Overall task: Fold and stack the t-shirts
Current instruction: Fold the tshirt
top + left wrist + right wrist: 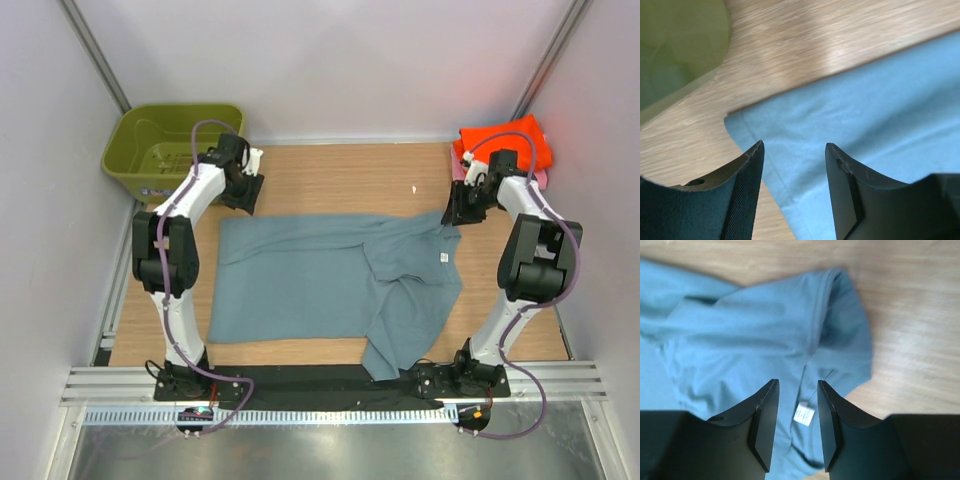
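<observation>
A large dusty blue-grey t-shirt [320,280] lies spread on the wooden table, its right part bunched and folded over. My left gripper [243,195] hovers open above the shirt's far left corner [747,127], nothing between its fingers. My right gripper [462,213] hovers open over the shirt's far right end, where the collar and a white label [803,414] show between the fingertips; it holds nothing. Folded orange [505,143] and pink [541,178] t-shirts lie stacked in the far right corner.
An olive-green plastic basket [172,147] stands at the far left corner, just behind the left gripper. Bare wood [340,180] runs along the back between the two arms. White walls close in on both sides.
</observation>
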{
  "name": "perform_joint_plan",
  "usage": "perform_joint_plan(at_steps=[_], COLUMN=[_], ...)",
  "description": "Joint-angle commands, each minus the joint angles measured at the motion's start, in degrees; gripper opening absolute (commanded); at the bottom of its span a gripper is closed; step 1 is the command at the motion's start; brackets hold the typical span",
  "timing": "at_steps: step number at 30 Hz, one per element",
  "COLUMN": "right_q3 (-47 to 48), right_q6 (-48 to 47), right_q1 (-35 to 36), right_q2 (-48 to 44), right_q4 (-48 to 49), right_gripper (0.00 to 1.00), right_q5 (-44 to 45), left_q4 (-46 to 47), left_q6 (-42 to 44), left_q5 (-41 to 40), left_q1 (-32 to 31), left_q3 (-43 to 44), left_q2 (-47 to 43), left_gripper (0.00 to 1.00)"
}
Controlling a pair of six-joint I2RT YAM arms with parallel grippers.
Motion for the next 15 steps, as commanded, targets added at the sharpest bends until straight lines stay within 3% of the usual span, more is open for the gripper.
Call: perform_joint_plan(at_steps=[1, 8, 15], right_q3=[-3.82, -11.13, -9.39], right_q6=[-1.70, -8.22, -7.43], right_q1=[-0.12, 3.57, 3.57], right_q2=[-5.87, -10.01, -6.50], right_q4=[-4.54, -2.63, 0.02], right_gripper=[0.43, 0.43, 0.43], right_q5=[-5.20, 0.23, 1.38], left_q4=[-3.01, -3.55, -1.52], left_q6=[0.96, 1.66, 1.58], left_q5=[4.84, 3.98, 1.69], left_q1=[-0.57, -1.10, -1.27], left_q3=[0.07, -6.27, -6.71], left_q2=[-5.61, -4.57, -0.17], left_gripper=[0.54, 0.52, 0.52])
